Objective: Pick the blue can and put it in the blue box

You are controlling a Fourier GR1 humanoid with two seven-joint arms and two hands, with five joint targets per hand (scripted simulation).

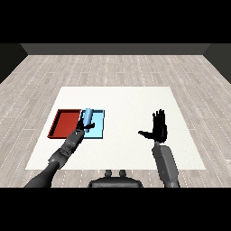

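Nearest me, left robot hand [81,127] grasps the upright blue can [87,117] above the blue tray [98,128], beside the red tray [63,122]; I lower next. Right robot hand [158,128] is released.

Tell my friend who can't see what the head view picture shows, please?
The robot's left hand holds a blue can over the light blue tray, fingers curled round it. A red tray lies beside that tray on the white table. The right hand is raised, open and empty.
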